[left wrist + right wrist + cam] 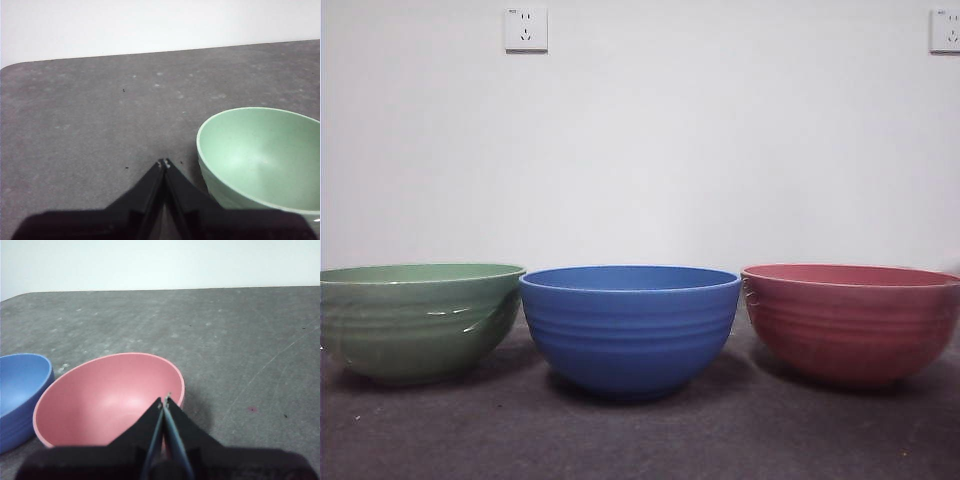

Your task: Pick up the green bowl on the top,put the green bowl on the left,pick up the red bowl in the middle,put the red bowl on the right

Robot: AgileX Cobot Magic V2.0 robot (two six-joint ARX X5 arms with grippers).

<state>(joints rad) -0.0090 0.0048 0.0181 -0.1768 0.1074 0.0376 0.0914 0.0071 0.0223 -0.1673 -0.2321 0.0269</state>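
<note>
The green bowl [418, 320] stands upright on the table at the left, empty. The red bowl [850, 322] stands upright at the right, also empty. In the left wrist view the green bowl [262, 156] sits just beside my left gripper [164, 163], whose jaws are shut with nothing between them. In the right wrist view the red bowl [107, 400] lies under and beside my right gripper [164, 401], which is shut and empty, raised above the bowl's rim. Neither gripper appears in the front view.
A blue ribbed bowl [629, 328] stands between the two, close to both; its edge shows in the right wrist view as blue bowl [20, 390]. The grey table [640, 440] runs back to a white wall with two sockets.
</note>
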